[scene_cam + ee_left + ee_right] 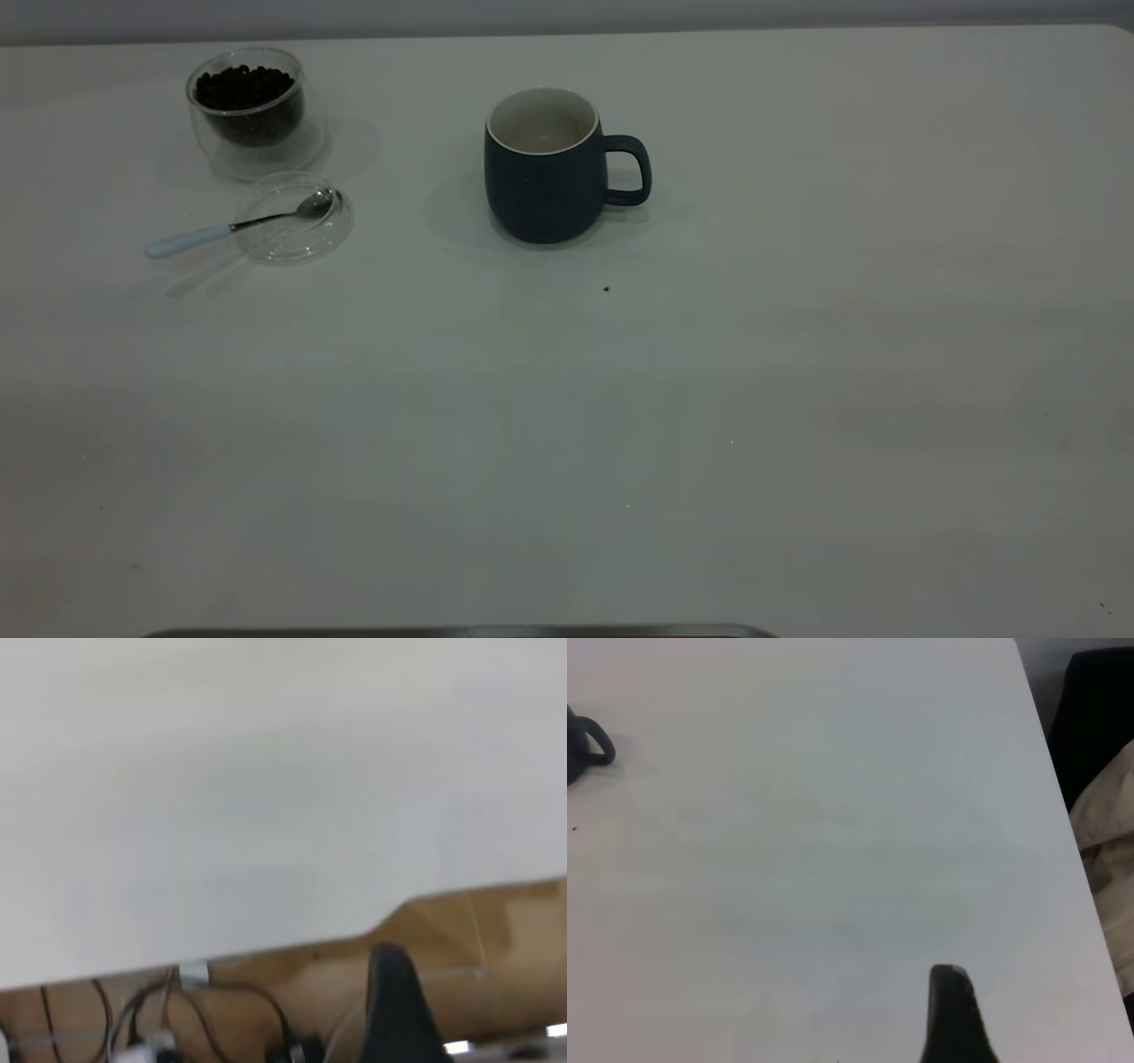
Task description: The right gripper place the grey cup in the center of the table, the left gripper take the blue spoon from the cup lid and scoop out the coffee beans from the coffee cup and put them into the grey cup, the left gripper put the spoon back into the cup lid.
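1. The grey cup (545, 168) stands upright on the desk (709, 399), near the middle of its far half, with its loop handle turned toward the right arm's side. Its white inside looks empty.
2. The coffee cup (248, 111) stands upright toward the far corner on the left arm's side, well apart from the grey cup. It holds the coffee beans (244, 87), a dark heap reaching near its rim.
3. The cup lid (297, 220) lies flat on the desk just in front of the coffee cup, close to its base.
4. The blue spoon (235, 227) rests across the cup lid, its metal bowl inside the lid and its pale handle sticking out over the rim toward the left arm's side, with the end raised clear of the desk.
5. A tiny dark speck (606, 288) lies on the desk a little in front of the grey cup.
6. The left hand (399, 1010) shows only as one dark fingertip in its wrist view, past the desk's edge, above a wooden floor and some cables (159, 1019). None of the task's things are near it, and I cannot tell whether it is released or clenched.
7. The right hand (952, 1014) also shows as a single dark fingertip, over bare desk, with the grey cup far ahead of it at the edge of its wrist view. Its state cannot be told either.
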Motion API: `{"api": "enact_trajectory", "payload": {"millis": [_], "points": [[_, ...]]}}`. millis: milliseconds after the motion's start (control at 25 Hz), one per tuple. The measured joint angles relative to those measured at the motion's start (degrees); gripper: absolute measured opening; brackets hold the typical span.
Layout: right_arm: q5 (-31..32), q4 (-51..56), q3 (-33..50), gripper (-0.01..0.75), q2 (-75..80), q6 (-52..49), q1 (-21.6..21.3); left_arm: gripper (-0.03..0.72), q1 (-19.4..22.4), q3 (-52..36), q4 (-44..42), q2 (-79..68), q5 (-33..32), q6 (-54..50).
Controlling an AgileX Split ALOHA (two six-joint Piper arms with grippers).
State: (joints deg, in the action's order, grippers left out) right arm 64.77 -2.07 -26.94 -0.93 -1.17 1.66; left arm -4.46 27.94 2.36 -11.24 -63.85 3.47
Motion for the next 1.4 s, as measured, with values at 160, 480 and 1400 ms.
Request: {"api": "enact_trajectory", "payload": {"millis": [160,480,1400], "points": [[0.0,0.0,0.0,0.458,0.0,0.0,0.0,0.537,0.0,0.0,0.0,5.88,-0.35,0.0],[0.0,0.0,0.0,0.458,0.0,0.0,0.0,0.537,0.0,0.0,0.0,12.27,-1.13,0.0],[0.0,0.0,0.0,0.458,0.0,0.01,0.0,0.537,0.0,0.0,0.0,12.27,-1.19,0.0]]}}
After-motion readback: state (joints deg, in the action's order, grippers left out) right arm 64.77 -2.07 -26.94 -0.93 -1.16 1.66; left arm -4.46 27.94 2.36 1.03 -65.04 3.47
